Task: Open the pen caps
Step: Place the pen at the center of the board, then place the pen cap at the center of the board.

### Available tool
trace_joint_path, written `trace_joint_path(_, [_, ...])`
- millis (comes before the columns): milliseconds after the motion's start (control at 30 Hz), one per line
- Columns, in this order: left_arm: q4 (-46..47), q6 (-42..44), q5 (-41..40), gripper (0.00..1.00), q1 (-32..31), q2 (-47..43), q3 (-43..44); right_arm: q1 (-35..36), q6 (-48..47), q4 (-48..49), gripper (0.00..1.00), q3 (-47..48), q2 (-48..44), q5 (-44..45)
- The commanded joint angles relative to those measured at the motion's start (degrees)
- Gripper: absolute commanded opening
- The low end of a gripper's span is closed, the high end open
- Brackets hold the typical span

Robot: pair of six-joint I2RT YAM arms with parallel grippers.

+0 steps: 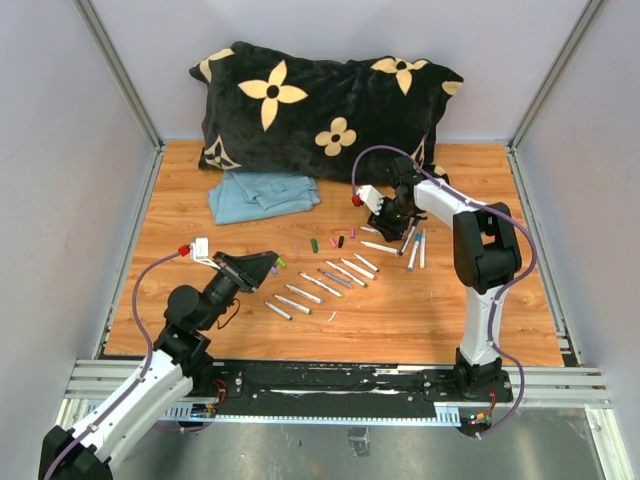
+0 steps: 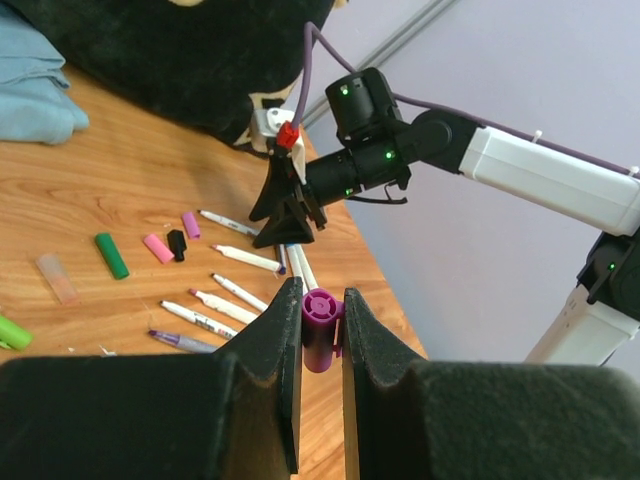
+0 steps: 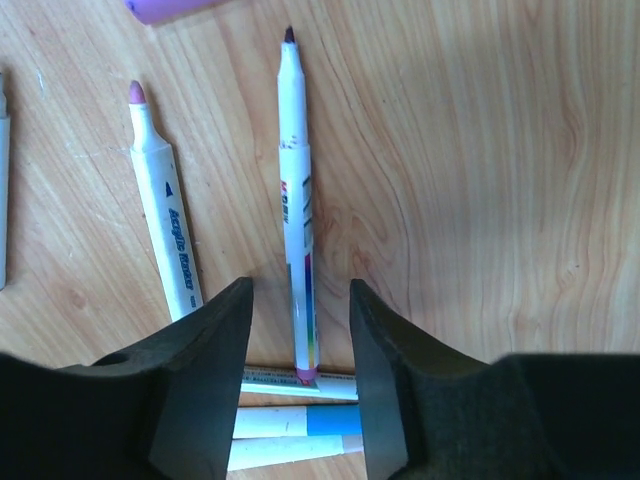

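Held cap: a purple pen cap [image 2: 320, 330] sits upright between the two fingers of the left hand, its round end facing the wrist camera.
Left hand: the left hand [image 2: 320, 295] is narrow and clamped on that cap, held in the air above the counter's near left part.
Loose caps: a green cap [image 2: 112, 255], a pink cap [image 2: 158, 248], a black cap [image 2: 177, 244] and a lilac cap [image 2: 190, 224] lie in a short line on the wood, the pink and black ones touching. A pale orange cap [image 2: 57, 277] lies apart to their left.
Bare pens: a slanting row of uncapped pens [image 1: 321, 284] lies side by side on the counter's middle, between the two hands.
Right hand: the right hand [image 3: 300, 290] stands with its fingers apart, low over the wood, gripping nothing.
Pen under it: a white pen [image 3: 293, 150] with a dark tip lies flat in the gap between those fingers, touching neither. A second white pen [image 3: 160, 210] with a pink tip lies just beside it.
Crossing pens: the white pen's rear end rests on a blue-banded pen [image 3: 320, 420] and others lying crosswise beneath the hand.
Counter: the wooden counter [image 1: 400, 320] carries all of it.
Far side: a folded blue cloth [image 1: 262, 192] lies against a black pillow [image 1: 320, 110] with cream flowers.
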Motion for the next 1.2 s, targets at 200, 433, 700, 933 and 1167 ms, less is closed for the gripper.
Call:
trace_joint_path(200, [5.34, -1.54, 3.05, 0.00, 0.47, 8.58, 0.81, -2.57, 3.53, -2.71, 0.50, 1.63, -8.41, -4.37])
trace_joint_path(433, [5.50, -2.74, 3.18, 0.00, 0.27, 16.76, 3.92, -2.66, 5.98, -2.84, 0.51, -0.74, -15.84, -7.83])
trace_joint_path(700, [5.78, 0.33, -2.04, 0.00, -6.62, 30.96, 12.81, -2.74, 11.79, -2.90, 0.52, -4.61, -27.07, -14.61])
trace_joint_path(933, [5.71, 4.25, -3.27, 0.00, -10.55, 44.26, 22.44, -4.13, 17.56, -1.72, 0.53, -11.08, -37.19, -18.80])
trace_joint_path(1167, [5.24, 7.61, -2.81, 0.00, -12.44, 57.42, 32.40, -9.65, 21.09, 3.79, 0.54, -20.08, -42.54, -22.74])
